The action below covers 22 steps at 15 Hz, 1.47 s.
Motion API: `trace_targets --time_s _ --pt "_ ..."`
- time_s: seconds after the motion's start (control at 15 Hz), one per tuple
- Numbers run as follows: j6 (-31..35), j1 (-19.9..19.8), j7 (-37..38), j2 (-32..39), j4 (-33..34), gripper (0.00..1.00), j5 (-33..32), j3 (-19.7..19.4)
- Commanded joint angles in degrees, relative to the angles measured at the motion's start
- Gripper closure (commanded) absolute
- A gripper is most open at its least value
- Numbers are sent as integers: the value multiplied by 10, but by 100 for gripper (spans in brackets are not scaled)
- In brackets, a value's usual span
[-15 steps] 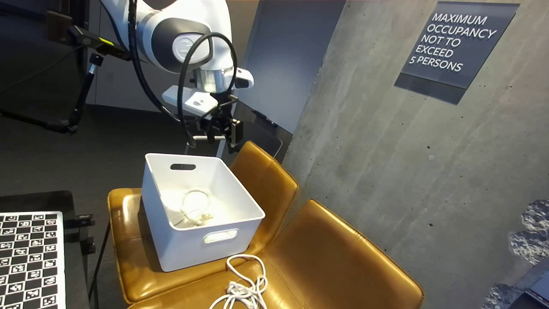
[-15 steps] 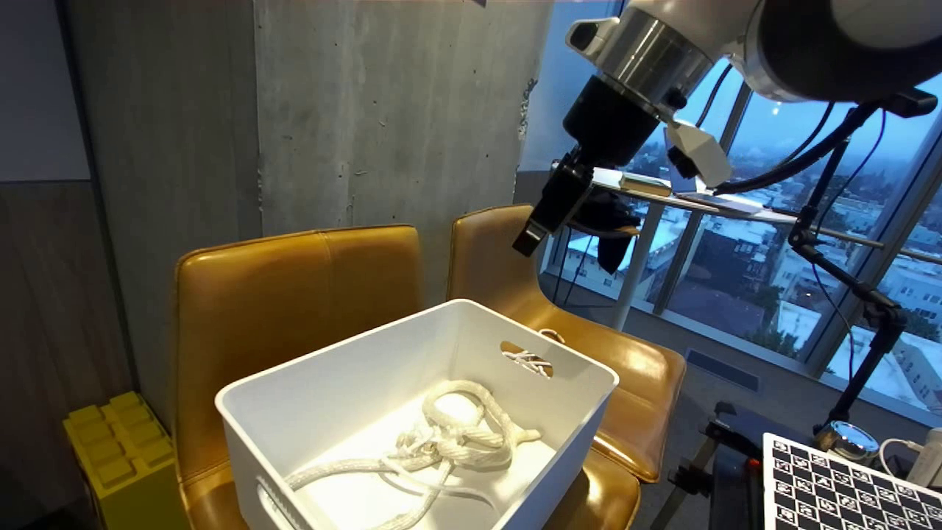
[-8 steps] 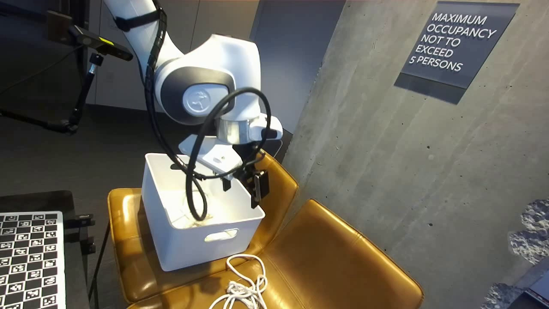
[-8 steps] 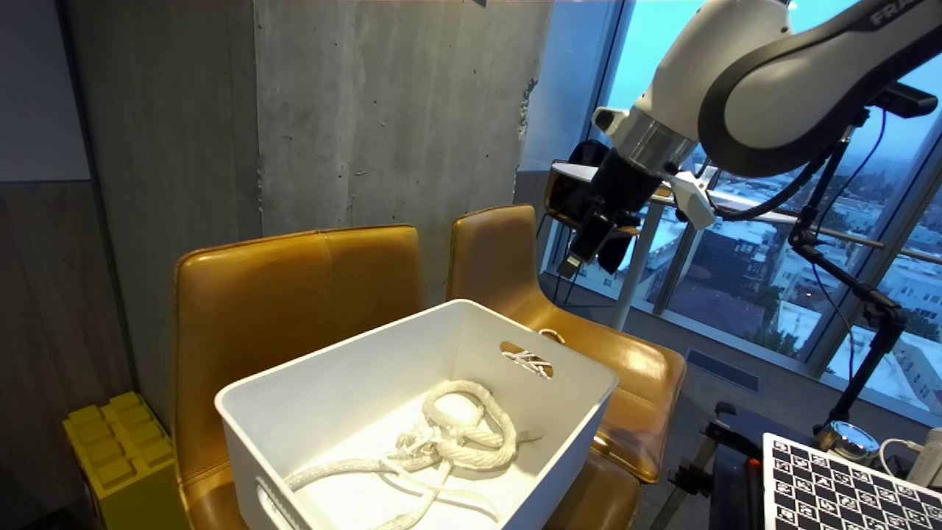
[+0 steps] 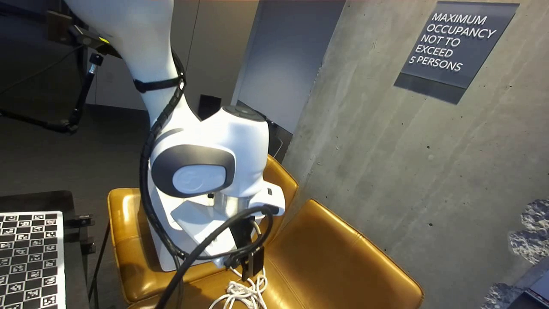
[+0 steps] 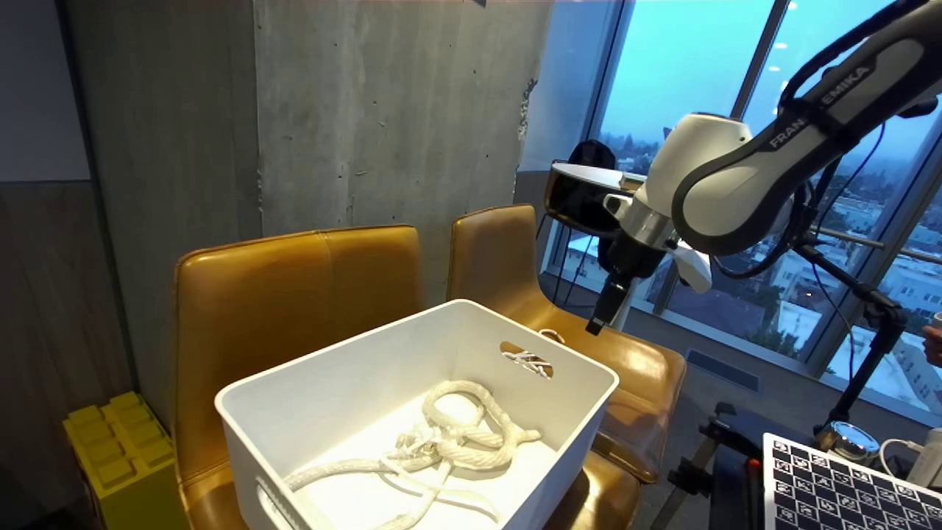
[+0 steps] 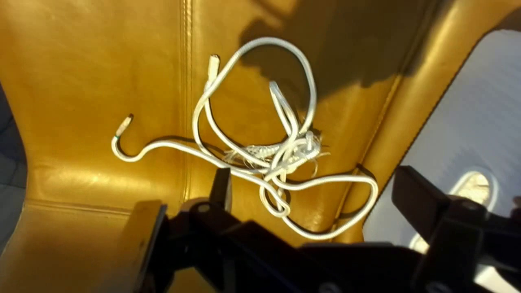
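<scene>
Thin white braided rope [image 7: 299,154], tangled and frayed, lies on the tan leather chair [image 7: 93,81] below the black fingers [image 7: 419,199]. Fingers spread wide, apart from the rope. Hooked loose end [image 7: 124,126] sits past the finger on the wrist view's left. White rectangular plastic bin [image 6: 353,390], thick cream-coloured rope [image 6: 482,458] inside, stands beyond the opposite finger on another tan leather chair [image 6: 309,287].
</scene>
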Motion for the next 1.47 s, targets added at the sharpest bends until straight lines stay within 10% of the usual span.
trace_targets --time_s 0.0,1.4 --pt "9 -35 -23 61 47 0 5 11" --pt "-33 4 14 339 365 0 -9 59"
